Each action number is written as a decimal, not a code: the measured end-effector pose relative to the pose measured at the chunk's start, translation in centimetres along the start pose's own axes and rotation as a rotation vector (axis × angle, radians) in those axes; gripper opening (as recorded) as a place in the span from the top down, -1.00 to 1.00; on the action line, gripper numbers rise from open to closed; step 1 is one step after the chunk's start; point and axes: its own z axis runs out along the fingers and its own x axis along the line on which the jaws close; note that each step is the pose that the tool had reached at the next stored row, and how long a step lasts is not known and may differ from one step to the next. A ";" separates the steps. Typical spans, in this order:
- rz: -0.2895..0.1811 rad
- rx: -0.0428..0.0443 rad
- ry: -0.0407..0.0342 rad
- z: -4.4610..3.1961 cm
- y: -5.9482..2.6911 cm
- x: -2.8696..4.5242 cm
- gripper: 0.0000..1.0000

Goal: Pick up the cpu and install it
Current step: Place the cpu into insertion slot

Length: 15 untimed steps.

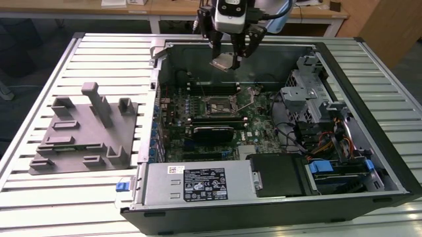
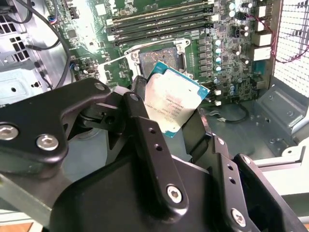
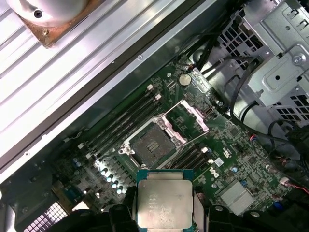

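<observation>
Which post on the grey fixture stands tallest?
The narrow post near the fixture's middle, rising clearly above the squat blocks on either side.

silvery square cpu (image 3: pixel 164 203), teal-edged, tilted, lifted above the motherboard

A robotics lab: an opened computer case (image 1: pixel 264 215) on a slatted metal workbench (image 1: pixel 105 54), wooden desks (image 1: pixel 178 9) behind.

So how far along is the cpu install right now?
Pickup looks done: the end effector is shut on the cpu, held above the open case. Not yet seated: the socket sits empty, its metal frame flipped open.
</observation>
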 end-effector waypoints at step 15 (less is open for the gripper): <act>0.142 0.0001 -0.0015 0.12 0.01 0.01 -0.08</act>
